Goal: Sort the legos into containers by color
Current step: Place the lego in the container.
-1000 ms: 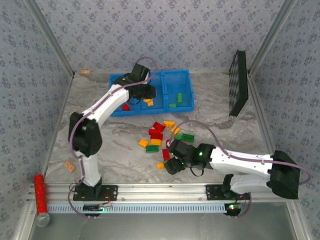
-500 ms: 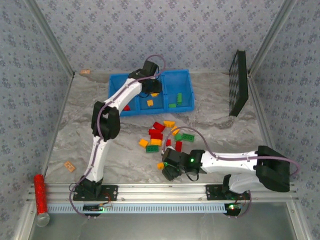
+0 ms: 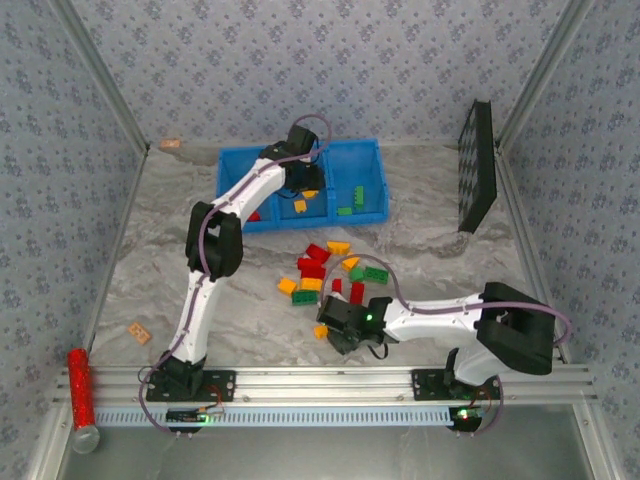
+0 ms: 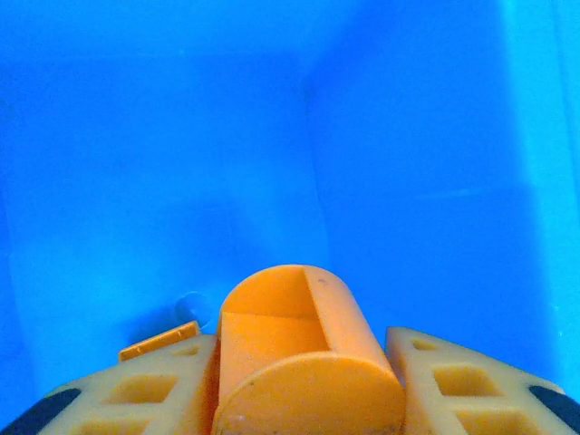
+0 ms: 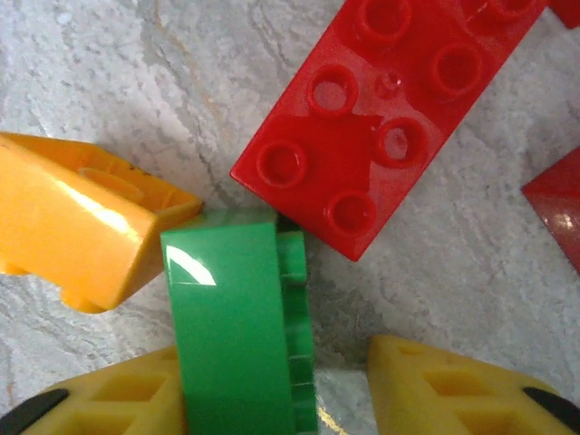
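Marble tabletop (image 3: 420,262), left tool (image 4: 304,385) clamping orange lego (image 4: 290,335) inside blue containers (image 4: 408,136), right tool (image 5: 276,391) part-open around green lego (image 5: 231,308)

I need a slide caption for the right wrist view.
Right hand open around a green plastic brick, beside an orange plastic brick and a red studded brick on the marble table.

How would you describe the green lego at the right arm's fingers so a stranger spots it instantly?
On the marble table, find the right gripper near the front edge. Between its fingers lies a green lego tipped on its side, studs sideways, beside a studs-up red lego and an orange lego.
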`<state>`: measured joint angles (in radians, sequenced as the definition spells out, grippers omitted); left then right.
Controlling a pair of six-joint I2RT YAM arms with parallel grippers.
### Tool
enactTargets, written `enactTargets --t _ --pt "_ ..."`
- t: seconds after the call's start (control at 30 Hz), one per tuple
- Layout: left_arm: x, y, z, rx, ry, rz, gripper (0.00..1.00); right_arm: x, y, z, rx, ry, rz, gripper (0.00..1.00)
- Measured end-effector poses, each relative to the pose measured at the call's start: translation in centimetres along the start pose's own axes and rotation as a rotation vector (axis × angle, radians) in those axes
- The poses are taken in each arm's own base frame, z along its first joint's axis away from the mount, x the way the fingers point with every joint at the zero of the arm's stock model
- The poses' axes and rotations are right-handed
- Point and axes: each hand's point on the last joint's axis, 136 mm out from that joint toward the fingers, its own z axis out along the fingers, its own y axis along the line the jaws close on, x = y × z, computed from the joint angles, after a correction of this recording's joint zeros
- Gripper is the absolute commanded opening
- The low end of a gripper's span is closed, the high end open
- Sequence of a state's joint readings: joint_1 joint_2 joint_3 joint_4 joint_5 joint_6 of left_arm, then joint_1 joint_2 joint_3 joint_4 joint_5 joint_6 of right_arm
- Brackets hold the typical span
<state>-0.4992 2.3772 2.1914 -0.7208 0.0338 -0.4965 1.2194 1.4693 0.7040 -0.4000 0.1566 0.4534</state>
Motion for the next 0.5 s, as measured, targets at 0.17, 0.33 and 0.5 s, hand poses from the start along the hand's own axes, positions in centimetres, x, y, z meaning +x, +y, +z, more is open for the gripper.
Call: enactTargets --t 0.17,0.33,0.5 --pt "-0.1 0.0 -0.4 0.012 0.010 0.006 0.63 -0.1 -0.6 0.0 0.007 0.007 0.022 0.25" --pt "-0.3 -0.8 -1.9 0.038 0.004 0.031 0.67 -1.7 -1.1 -1.4 -0.066 -0.040 0.106 0.21" --pt "-0.7 -2.3 -7.5 0.088 -0.036 0.090 0.70 -4.1 -4.8 -5.5 -0.114 -0.159 0.249 0.20"
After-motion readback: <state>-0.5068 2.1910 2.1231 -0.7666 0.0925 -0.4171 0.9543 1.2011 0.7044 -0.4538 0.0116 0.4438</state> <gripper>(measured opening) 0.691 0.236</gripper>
